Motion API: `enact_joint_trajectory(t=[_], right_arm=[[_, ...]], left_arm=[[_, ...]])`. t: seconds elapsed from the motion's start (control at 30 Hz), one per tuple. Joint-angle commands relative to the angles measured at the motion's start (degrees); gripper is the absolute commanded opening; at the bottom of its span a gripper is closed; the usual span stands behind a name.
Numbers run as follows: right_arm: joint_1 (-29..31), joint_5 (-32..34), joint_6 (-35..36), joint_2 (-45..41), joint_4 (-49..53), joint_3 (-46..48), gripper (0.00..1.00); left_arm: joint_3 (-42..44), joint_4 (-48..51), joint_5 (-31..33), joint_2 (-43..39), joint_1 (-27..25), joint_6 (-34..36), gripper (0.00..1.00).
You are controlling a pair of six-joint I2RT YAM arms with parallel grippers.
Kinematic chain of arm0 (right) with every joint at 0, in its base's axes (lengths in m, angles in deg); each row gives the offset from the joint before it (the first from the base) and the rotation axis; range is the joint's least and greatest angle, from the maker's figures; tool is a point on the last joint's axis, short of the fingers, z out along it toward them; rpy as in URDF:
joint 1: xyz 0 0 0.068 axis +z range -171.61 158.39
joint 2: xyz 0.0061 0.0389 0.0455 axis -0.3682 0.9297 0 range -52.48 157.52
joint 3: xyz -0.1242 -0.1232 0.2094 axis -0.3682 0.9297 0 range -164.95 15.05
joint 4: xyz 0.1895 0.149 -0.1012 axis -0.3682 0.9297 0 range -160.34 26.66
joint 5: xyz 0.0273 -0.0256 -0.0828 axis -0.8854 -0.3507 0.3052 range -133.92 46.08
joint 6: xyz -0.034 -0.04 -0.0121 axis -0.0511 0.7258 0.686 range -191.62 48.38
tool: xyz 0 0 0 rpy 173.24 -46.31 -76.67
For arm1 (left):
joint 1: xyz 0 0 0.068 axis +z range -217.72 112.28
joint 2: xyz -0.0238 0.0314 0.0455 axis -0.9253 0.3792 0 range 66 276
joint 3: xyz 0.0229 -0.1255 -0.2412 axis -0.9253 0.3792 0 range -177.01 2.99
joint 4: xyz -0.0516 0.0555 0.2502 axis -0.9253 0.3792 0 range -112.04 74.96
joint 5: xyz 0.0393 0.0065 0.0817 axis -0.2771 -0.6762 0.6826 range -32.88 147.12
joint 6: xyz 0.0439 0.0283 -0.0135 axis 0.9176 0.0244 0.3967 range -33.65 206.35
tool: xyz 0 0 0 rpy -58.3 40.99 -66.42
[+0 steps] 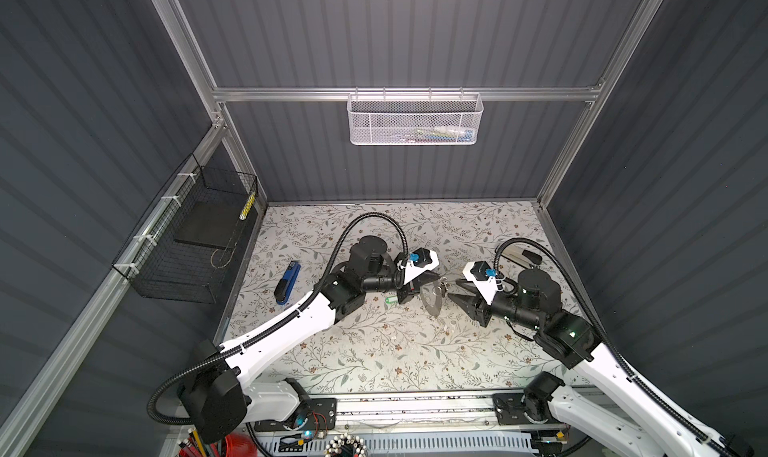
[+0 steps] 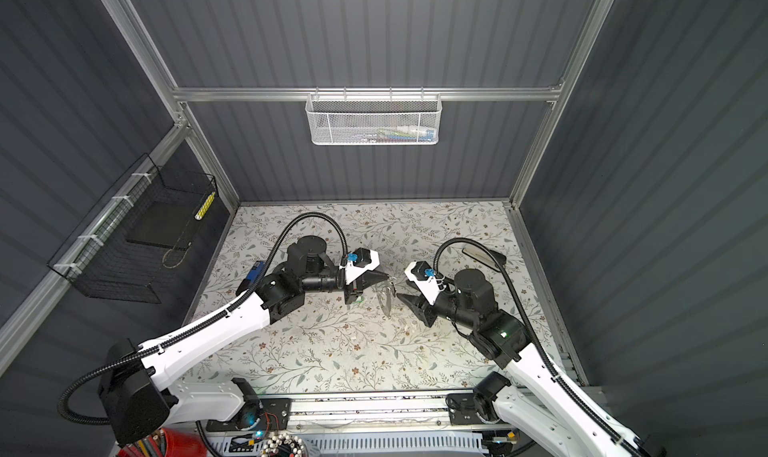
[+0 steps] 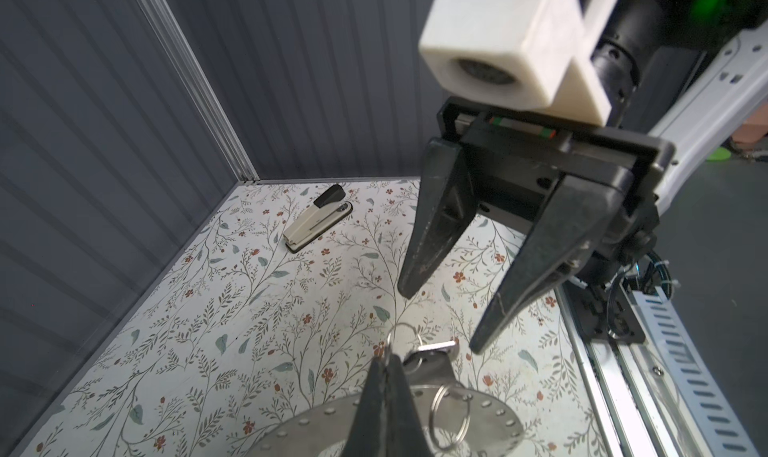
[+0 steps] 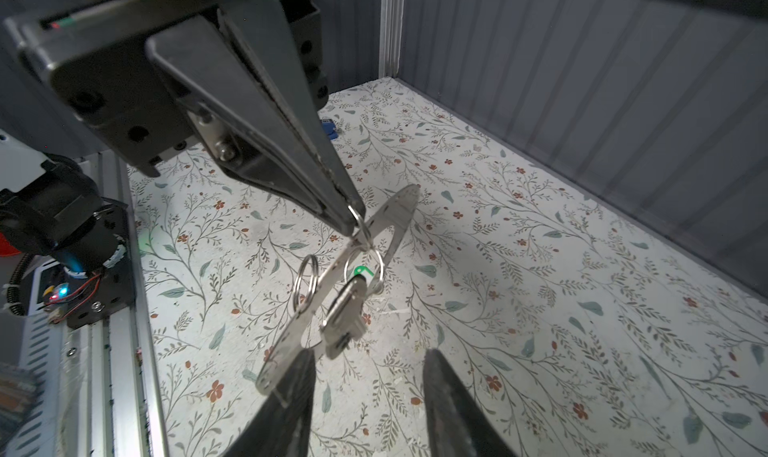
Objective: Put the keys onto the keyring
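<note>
The floral surface (image 1: 374, 351) spans both top views, and the two arms reach in from its near edge and meet a little right of its middle. The left gripper (image 1: 437, 276) (image 3: 386, 353) has its fingers pressed tight together on a small split ring (image 4: 362, 225). The right gripper (image 1: 454, 289) (image 3: 444, 321) faces it with its fingers moderately apart and nothing between them. A blue stapler (image 1: 287, 282) lies near the left edge. A cream and black stapler (image 3: 318, 218) lies toward the far right corner, well apart from the grippers. The keyring (image 1: 432, 296) (image 4: 399, 209) hangs on edge between the two grippers, just under the left gripper's tips, with the pinched ring crossing its upper rim. Its lower rim is clear of the surface. In the right wrist view one right fingertip (image 4: 305, 357) overlaps that lower rim, and contact cannot be judged. A silver key (image 4: 345, 317) hangs beside the keyring's flat face from the rings under the left gripper's tips. The green tag (image 1: 390, 301) lies flat on the surface near the middle, beside the left gripper on its near-edge side. A second ring (image 3: 449, 417) hangs at the keyring's rim.
</note>
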Motion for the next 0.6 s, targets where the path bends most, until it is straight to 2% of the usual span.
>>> enact_joint_trajectory(t=[0.0,0.3,0.5,0.57], right_arm=[[0.61,4.06,-0.09,-0.6,-4.96,0.51,0.45],[0.81,9.83,6.28,2.16,-6.83,-2.92,0.48],[0.71,10.93,9.68,4.42,-9.54,-5.39,0.5],[0.62,9.3,9.9,5.12,-10.4,-6.23,0.52]], left_arm=[[1.55,-11.69,0.3,-1.44,0.27,-8.07,0.0],[1.53,-22.25,2.91,1.37,-0.02,-15.0,0.0],[2.27,-27.63,5.64,2.42,-0.8,-16.89,0.0],[2.78,-29.77,6.89,2.78,-1.32,-17.5,0.0]])
